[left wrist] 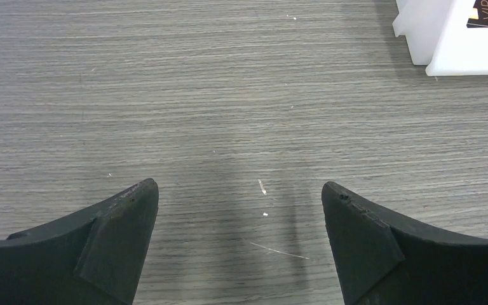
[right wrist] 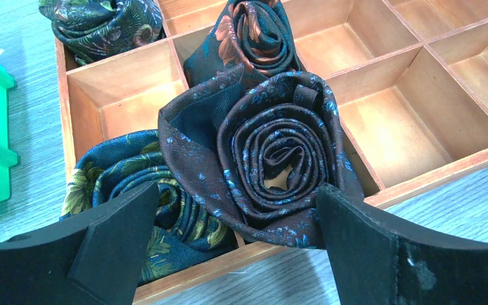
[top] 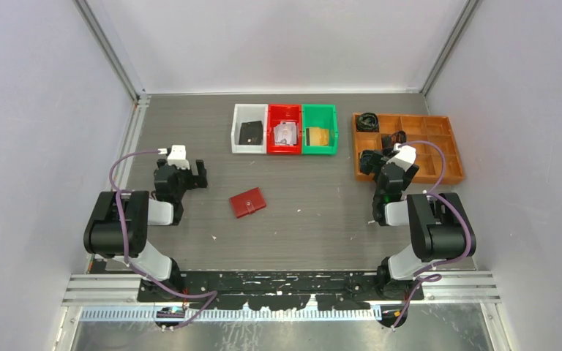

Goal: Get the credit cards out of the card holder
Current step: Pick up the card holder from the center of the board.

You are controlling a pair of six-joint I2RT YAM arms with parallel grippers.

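Note:
The red card holder [top: 248, 202] lies closed and flat on the table, between the two arms. No credit cards show outside it; they are hidden. My left gripper [top: 181, 172] is open and empty, low over bare table to the left of the holder. In the left wrist view [left wrist: 239, 190] only wood-grain table lies between its fingers. My right gripper [top: 380, 155] is open and empty at the near left edge of a wooden tray, far right of the holder. In the right wrist view [right wrist: 236, 194] it hangs over a rolled tie.
A white bin [top: 239, 131] with a flat black item, a red bin [top: 284, 110] with a pale silvery item and a green bin [top: 318, 110] with a gold item stand at the back. The wooden divided tray [top: 450, 157] holds rolled ties [right wrist: 273, 140].

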